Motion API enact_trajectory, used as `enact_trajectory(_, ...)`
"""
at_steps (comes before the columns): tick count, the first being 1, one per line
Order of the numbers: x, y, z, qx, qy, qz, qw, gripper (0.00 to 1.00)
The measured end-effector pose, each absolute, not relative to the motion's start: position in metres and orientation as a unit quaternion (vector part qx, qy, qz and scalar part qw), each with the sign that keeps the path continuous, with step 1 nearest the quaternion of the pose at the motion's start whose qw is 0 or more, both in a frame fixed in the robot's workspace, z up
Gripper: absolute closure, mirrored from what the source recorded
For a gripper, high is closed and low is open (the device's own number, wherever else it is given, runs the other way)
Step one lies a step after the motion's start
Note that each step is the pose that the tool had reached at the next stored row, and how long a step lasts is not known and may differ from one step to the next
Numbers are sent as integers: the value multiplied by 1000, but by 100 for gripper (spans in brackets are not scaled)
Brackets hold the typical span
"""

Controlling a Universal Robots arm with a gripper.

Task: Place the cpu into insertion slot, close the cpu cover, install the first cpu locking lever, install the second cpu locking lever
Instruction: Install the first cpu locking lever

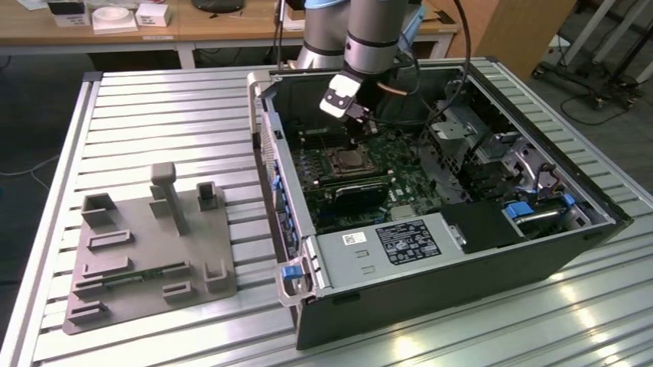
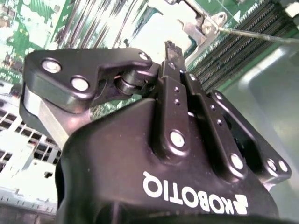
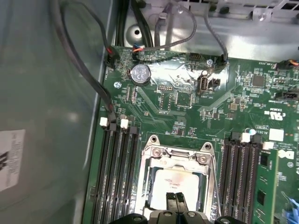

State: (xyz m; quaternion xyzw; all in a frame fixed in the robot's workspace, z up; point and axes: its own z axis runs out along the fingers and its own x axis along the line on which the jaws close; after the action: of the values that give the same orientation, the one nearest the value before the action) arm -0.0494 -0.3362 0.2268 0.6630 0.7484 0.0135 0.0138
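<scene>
Exterior view takes in a slatted metal table (image 1: 153, 115) bearing an open computer case (image 1: 429, 306). The case lies on its side, likely so the green board (image 3: 187, 116) faces up for an arm (image 1: 369, 38) reaching down from above. The gripper (image 1: 354, 134) hangs low inside the case, directly over the insertion slot (image 1: 350, 160).

In both wrist views the fingers (image 2: 174, 88) are drawn tight together with nothing visible between them. That narrow tip probably suits pressing or nudging small parts beside the memory slots (image 3: 119, 177).

In the first wrist view the cpu cover (image 3: 180, 157) appears to lie flat on the slot, framing the cpu (image 3: 175, 179), which sits seated inside. The gripper's tip is just above its silver top. A thin wire lever (image 3: 216, 172) runs beside the slot; I cannot tell whether it is latched.
</scene>
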Motion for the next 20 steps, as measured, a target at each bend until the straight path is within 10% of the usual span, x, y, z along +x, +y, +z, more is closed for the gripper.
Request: enact_trajectory(20, -49, -336, 237, 577, 816, 14, 13, 89)
